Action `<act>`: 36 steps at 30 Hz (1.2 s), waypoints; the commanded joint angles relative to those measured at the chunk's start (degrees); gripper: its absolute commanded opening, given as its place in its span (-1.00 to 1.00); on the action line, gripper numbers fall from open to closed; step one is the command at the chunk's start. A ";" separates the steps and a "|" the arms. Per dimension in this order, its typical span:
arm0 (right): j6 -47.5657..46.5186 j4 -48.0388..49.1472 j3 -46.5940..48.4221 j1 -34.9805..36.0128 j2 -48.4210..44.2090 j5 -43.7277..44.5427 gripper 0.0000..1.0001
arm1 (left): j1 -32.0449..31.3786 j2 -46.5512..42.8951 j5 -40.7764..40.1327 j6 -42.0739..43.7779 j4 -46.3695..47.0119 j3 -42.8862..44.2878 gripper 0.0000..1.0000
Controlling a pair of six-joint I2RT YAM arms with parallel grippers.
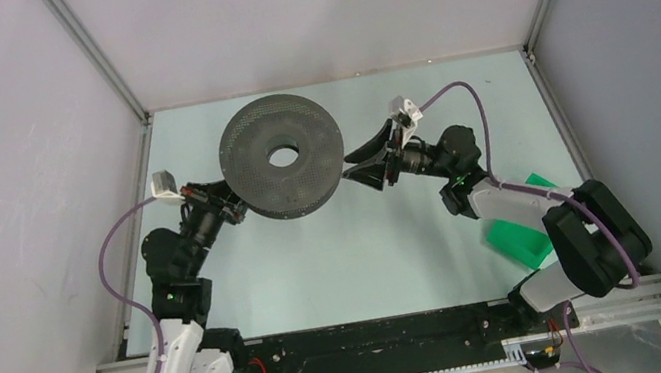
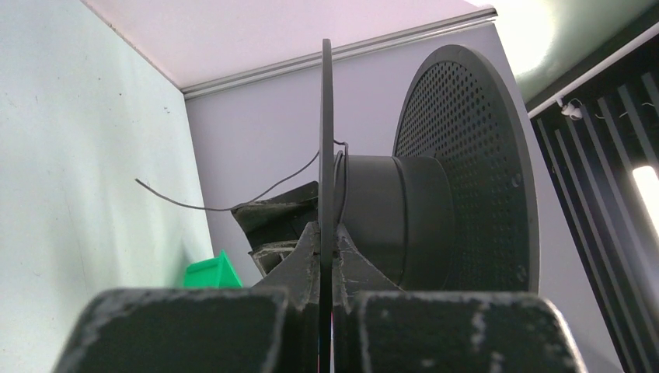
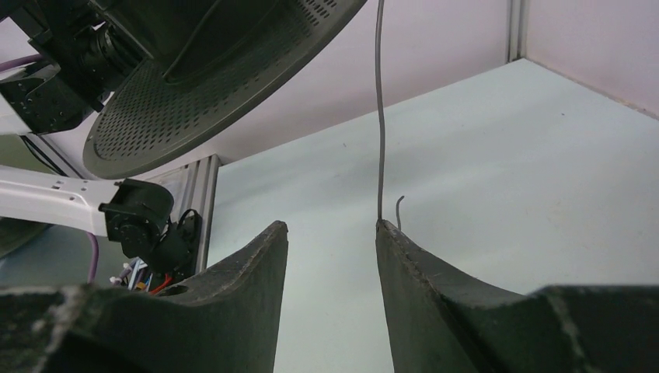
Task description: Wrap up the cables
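While my left gripper (image 2: 326, 260) is clenched on the rim of one flange of the spool (image 1: 282, 156), holding that spool tilted, I see the cable (image 2: 233, 204) come off the spool's core. It crosses the gripped flange and trails away from it to a loose, curling end. On the spool's opposite side my right gripper (image 3: 330, 225) hangs released, jaws apart and grasping nothing. The strand drops from the spool to the tip of one jaw; I cannot tell whether it touches. A green bin (image 1: 517, 231) lies beyond that gripper, well apart from the spool.
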 commanded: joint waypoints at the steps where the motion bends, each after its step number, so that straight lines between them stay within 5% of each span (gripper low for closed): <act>1: -1.49 4.23 3.79 1.31 1.72 1.49 -0.02 | -0.25 -0.82 0.73 -0.02 4.96 3.27 -1.00; 21: -2.12 -12.27 5.13 -2.23 -3.81 3.86 0.01 | -0.21 -0.99 -0.57 0.54 4.90 3.05 -1.00; 36: -1.47 -8.16 8.57 0.42 1.98 1.26 0.01 | -0.21 -1.66 -1.04 0.31 4.49 3.19 -1.00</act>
